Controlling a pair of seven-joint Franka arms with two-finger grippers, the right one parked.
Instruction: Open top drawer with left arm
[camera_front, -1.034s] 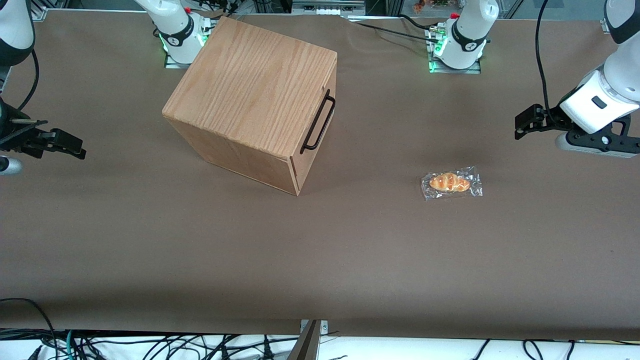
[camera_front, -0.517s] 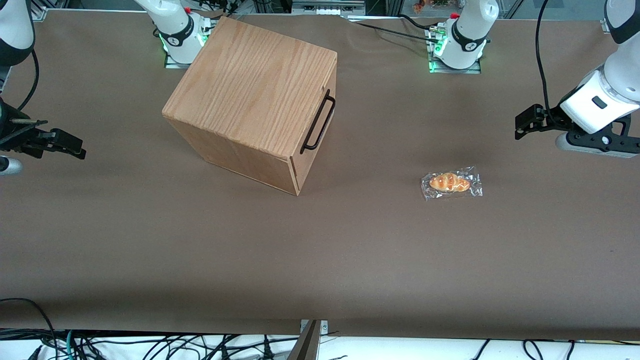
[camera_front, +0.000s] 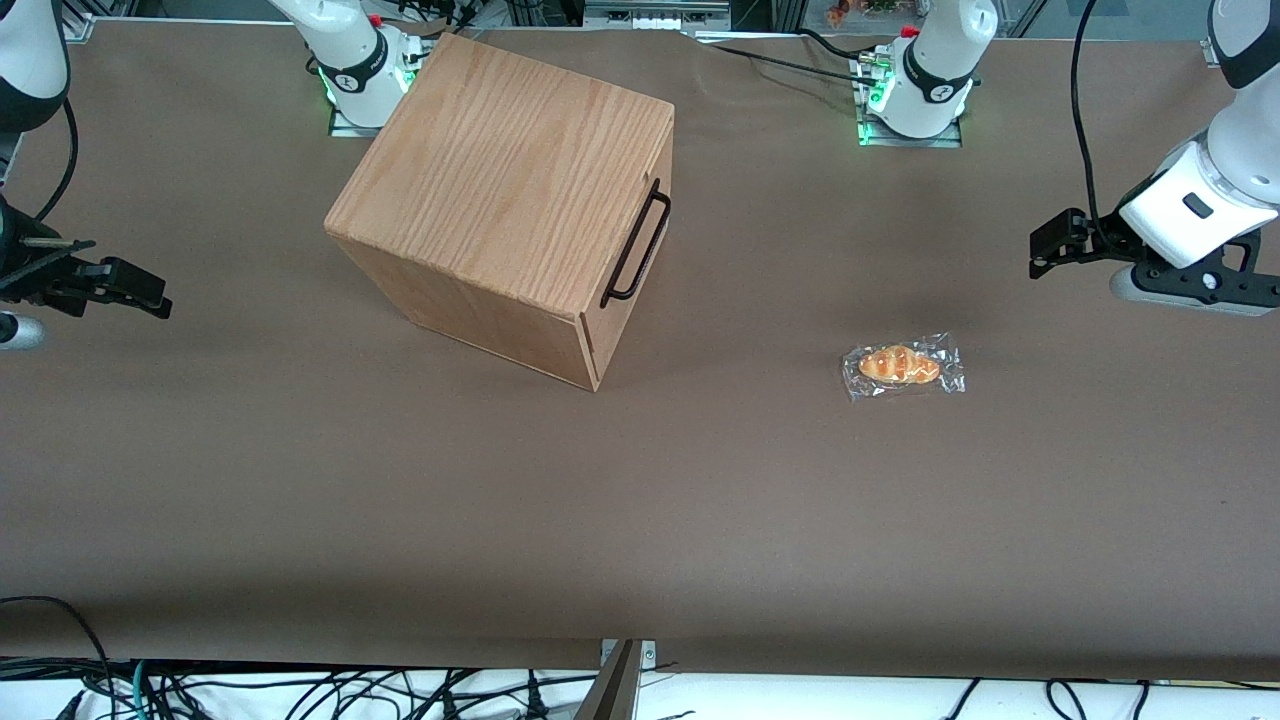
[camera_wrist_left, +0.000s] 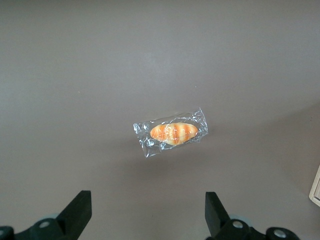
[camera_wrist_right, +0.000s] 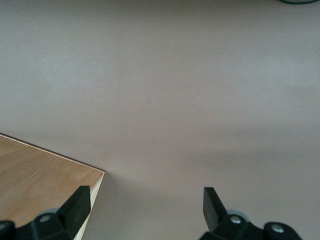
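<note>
The top drawer (camera_front: 628, 290) is shut in the light oak box (camera_front: 510, 170), which stands toward the parked arm's end of the table. Its thin black wire handle (camera_front: 637, 245) sits on the front, which faces the working arm's end. The left arm (camera_front: 1195, 205) hovers above the table at the working arm's end, far from the handle. Its black gripper (camera_front: 1048, 250) points down at the table, open and empty. In the left wrist view the gripper (camera_wrist_left: 147, 215) has its fingers wide apart, with the wrapped bread roll on the table beyond them.
A wrapped bread roll (camera_front: 903, 366) lies on the brown table between the box and the gripper, nearer the front camera than both; it also shows in the left wrist view (camera_wrist_left: 171, 133). Two white arm bases with green lights (camera_front: 915, 95) stand at the table's back edge.
The left arm's wrist has not moved; the gripper stays open and the drawer stays shut.
</note>
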